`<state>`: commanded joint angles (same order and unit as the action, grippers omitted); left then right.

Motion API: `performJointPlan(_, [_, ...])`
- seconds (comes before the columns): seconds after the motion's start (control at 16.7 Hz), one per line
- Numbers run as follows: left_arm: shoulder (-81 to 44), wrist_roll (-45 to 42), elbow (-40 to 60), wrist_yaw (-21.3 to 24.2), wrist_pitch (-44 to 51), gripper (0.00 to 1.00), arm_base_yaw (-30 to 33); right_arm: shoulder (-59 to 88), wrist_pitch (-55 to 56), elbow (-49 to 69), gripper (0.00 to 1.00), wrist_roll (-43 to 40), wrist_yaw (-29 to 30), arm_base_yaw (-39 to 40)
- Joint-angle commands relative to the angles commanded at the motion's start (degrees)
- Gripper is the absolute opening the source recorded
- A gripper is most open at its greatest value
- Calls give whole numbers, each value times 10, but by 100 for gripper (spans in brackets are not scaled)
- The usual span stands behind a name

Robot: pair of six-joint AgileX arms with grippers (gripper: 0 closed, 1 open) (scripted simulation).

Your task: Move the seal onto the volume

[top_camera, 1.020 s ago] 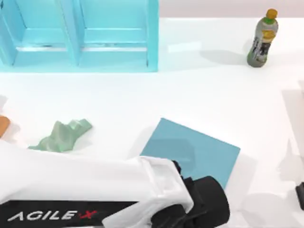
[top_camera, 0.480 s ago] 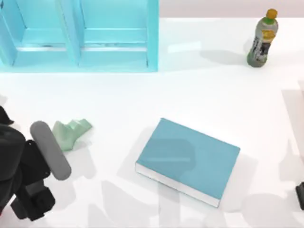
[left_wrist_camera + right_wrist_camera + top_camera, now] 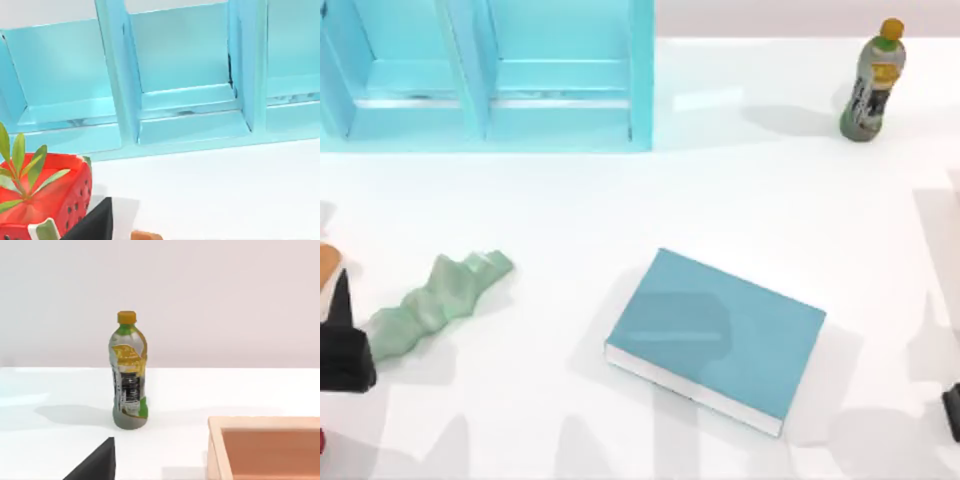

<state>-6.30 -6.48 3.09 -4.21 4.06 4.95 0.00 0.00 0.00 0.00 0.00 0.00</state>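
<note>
Left hand [image 3: 338, 340] pulled back to left edge, grip unclear; flat teal volume [image 3: 720, 335] uncovered, bare

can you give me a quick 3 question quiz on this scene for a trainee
1. True or false: the seal already rests on the volume.
2. Which thing stands at the table's far right corner in the top view? A) the orange-capped bottle B) the pale green jagged piece C) the turquoise shelf unit
3. Fill in: the left gripper is at the top view's ____ edge, beside the pale green piece.

Key
1. False: the seal is at the table's left edge, apart from the book, whose cover is bare.
2. A
3. left
</note>
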Motion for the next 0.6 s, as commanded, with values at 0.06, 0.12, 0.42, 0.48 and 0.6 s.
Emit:
performJointPlan(0.06, [24, 25, -12, 16, -15, 100, -19, 0, 0, 0, 100, 0, 0, 0])
performJointPlan(0.12, [43, 44, -21, 28, -27, 100, -33, 0, 0, 0, 100, 0, 0, 0])
performJointPlan(0.42, [63, 65, -31, 42, -41, 100, -50, 0, 0, 0, 100, 0, 0, 0])
performJointPlan(0.48, [63, 65, -31, 42, -41, 100, -50, 0, 0, 0, 100, 0, 0, 0])
performJointPlan(0.6, [63, 65, -31, 42, -41, 100, -50, 0, 0, 0, 100, 0, 0, 0])
